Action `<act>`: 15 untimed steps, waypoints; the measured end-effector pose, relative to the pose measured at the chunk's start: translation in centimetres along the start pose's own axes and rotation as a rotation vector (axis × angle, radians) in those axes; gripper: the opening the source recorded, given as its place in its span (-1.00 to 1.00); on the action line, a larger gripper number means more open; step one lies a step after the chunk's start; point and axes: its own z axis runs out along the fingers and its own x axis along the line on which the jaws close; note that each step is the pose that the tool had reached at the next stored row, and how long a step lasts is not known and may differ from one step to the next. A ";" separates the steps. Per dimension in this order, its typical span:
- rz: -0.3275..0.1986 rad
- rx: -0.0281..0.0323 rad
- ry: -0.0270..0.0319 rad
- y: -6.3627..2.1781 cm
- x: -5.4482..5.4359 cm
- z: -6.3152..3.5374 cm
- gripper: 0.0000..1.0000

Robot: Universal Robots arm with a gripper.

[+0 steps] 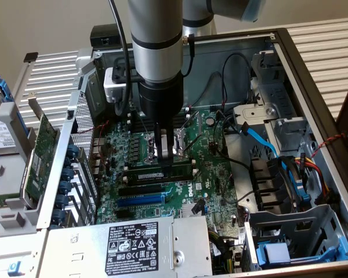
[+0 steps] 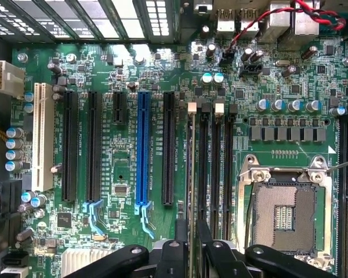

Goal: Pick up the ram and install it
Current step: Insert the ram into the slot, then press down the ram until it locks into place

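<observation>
Gripper [image 1: 167,152] straight above the ram [image 1: 161,172], which stands on edge in a memory slot [image 2: 203,168] beside the processor socket [image 2: 284,214], long axis along the slot; fingers straddling its top edge, whether clamped or released I cannot tell

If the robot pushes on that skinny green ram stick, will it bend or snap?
The ram looks like a thin, flat board, so probably stiff rather than floppy. It stands on its narrow edge in a slot on the motherboard, so a sideways shove might tip or crack it. Straight-down pressure from the gripper seems safer.
</observation>
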 end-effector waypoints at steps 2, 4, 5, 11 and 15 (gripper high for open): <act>0.000 -0.0001 0.0000 0.01 0.0 -0.16 -0.58; 0.000 -0.0001 0.0001 0.05 0.0 -0.28 -0.58; 0.000 0.0001 -0.0001 0.08 0.0 -0.31 -0.58; 0.000 -0.0001 0.0001 0.15 0.0 -0.95 -0.58; 0.000 0.0000 0.0000 0.17 0.0 -1.30 -0.58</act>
